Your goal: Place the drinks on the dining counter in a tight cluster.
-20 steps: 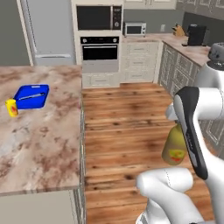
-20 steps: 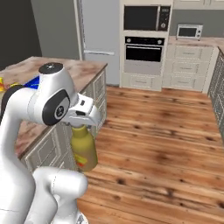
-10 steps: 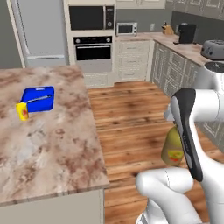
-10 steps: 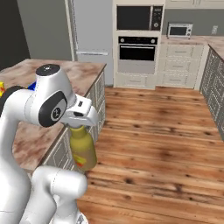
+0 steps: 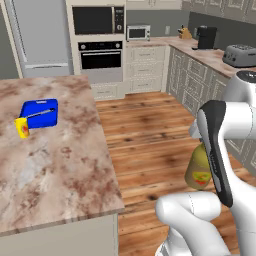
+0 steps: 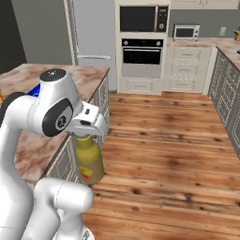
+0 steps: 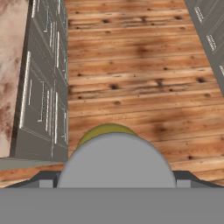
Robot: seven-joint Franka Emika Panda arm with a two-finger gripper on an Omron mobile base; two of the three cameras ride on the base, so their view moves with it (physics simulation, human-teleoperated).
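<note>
Amber-yellow bottle [image 6: 89, 161] is hanging straight down btwn the jaws of the gripper [image 6: 86, 132], upright, clear of the wood floor [image 6: 168, 150]. In the hand view its grey cap [image 7: 116, 161] is sitting right at the finger tips [image 7: 47, 180], w/ a rim of the yellow body showing beyond it. Jaws are standing wide, closed on the bottle's neck just under the cap, one finger each side; nothing else is touching them. Left base view: bottle [image 5: 198, 170] is showing its red-yellow label, hanging beside the arm's dark-banded link, which is covering the bottle's right edge and the neck, so the contact itself isn't visible there. Dining counter [image 5: 55, 160], brown-pink marbled, is lying off to the bottle's left, well apart from the jaws and about level w/ the bottle. On it, farther off, a blue container [image 5: 39, 113] is lying w/ a small yellow item [image 5: 22, 127] touching its near corner; too small to tell what either is exactly. Right base view: the robot's shoulder is blocking most of the countertop, only a sliver of blue is peeking past it. Hand view: dining counter's grey panelled side [image 7: 43, 92] is running up the left.
</note>
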